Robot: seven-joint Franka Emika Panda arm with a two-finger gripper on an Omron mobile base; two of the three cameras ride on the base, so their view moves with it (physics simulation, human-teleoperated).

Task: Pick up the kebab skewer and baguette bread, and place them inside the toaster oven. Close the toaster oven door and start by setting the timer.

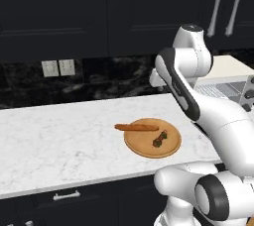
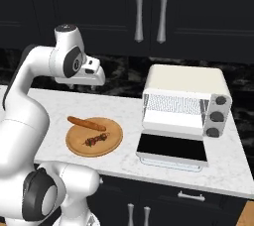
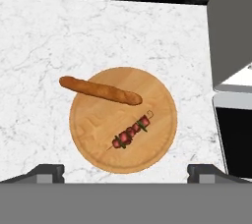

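A round wooden plate on the marble counter carries both foods. The long orange-brown baguette bread lies across its far-left rim, and the short kebab skewer with red chunks lies near the middle. My gripper hangs open high above the plate, holding nothing. From the right base camera, the gripper is up and behind the baguette and skewer. The cream toaster oven stands to the right, its dark glass door folded down flat and its wire rack exposed.
Grey knobs run down the oven's right front. Dark cabinets with silver handles hang above. Wall outlets sit on the black backsplash. Bare marble counter stretches left of the plate.
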